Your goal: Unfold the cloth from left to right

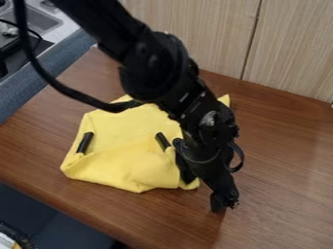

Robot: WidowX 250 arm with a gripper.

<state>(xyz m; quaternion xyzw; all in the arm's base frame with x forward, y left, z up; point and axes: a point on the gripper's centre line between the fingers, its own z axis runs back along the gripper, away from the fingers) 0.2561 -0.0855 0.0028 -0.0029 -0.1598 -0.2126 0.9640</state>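
1. The bench (280,194) gave me a smooth brown wood top with fine streaky grain. I judged that too strong a pull might drag the whole cloth across it instead of opening the fold.
2. The arm (159,65) came down from the far left, across the cloth's far part, all hard black joints. It hid part of the fabric from me, so I could have misjudged which layer to take.
3. The yellow cloth (133,160) lay on the bench, left of centre and mostly left of the hand. It looked soft and matte, roughly four-sided, with a rounded, puffy near fold. Pinching two layers at once would have moved the bundle without unfolding it.
4. The hand (203,196) was released, its fingers spread at the cloth's near right corner. Closing there off the edge might have caught nothing, or scraped the wood.
5. The black cable (98,103) sagged in a smooth loop; a low sweep could have snagged it on a raised fold.
6. Two short, straight black bars (84,142) looked stiff, and might have caught as the fabric turned.
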